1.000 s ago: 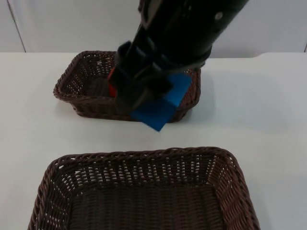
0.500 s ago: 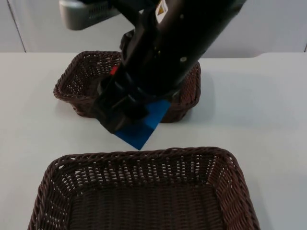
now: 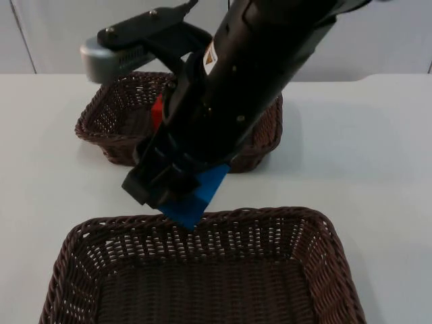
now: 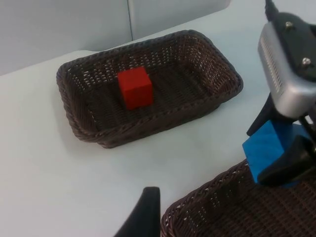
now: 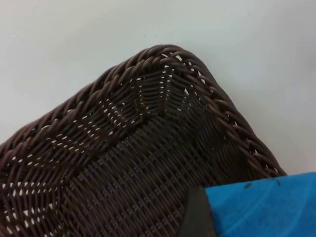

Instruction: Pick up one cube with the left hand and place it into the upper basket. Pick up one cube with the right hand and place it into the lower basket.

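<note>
While the right gripper (image 3: 177, 192) clamps the blue cube (image 3: 196, 197) above the lower basket's (image 3: 283, 217) far rim, early release could bounce it off the rim onto the table (image 3: 378, 148); the left gripper is part open and empty.

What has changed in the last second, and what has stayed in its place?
The right gripper, shut on the blue cube, carried it from over the upper basket toward the camera; the cube now hangs at the far rim of the lower basket. The red cube stayed in the upper basket, and both baskets kept their places. The left gripper waits above the table.
</note>
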